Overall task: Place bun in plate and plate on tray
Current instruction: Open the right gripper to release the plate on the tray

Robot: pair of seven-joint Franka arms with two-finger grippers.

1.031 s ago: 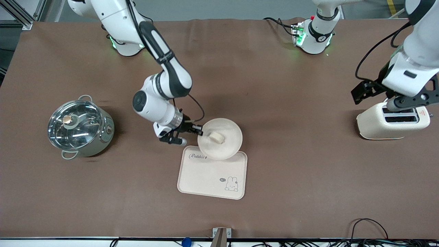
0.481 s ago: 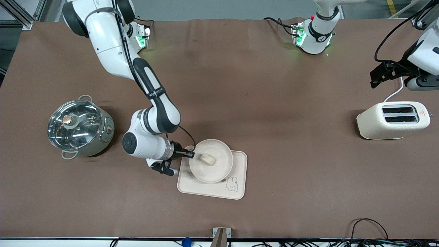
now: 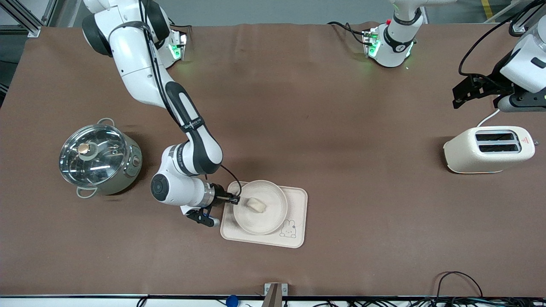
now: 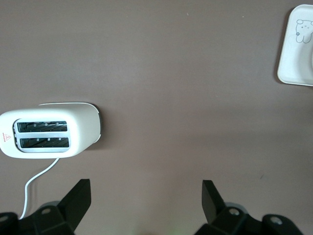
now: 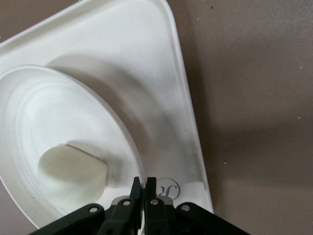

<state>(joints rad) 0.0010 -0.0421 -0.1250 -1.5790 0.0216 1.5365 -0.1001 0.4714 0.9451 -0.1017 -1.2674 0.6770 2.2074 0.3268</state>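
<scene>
The round cream plate (image 3: 273, 217) is held just above the cream rectangular tray (image 3: 297, 201), covering its "Rabbit" corner. The small cream bun (image 3: 257, 205) lies in the plate. My right gripper (image 3: 236, 199) is shut on the plate's rim at the edge toward the right arm's end of the table. In the right wrist view the fingers (image 5: 145, 188) pinch the rim of the plate (image 5: 54, 112), with the bun (image 5: 72, 169) inside and the tray (image 5: 161, 88) below. My left gripper (image 3: 465, 91) is open and empty, high above the table near the toaster; its wrist view (image 4: 146, 193) shows the jaws spread wide.
A steel pot with a glass lid (image 3: 99, 156) stands toward the right arm's end. A cream toaster (image 3: 489, 149) stands toward the left arm's end, also in the left wrist view (image 4: 49, 136), where a tray corner (image 4: 298, 44) shows.
My right gripper carried the plate with the bun nearer to the front camera and lowered it toward the tray. My left arm rose away from the toaster.
</scene>
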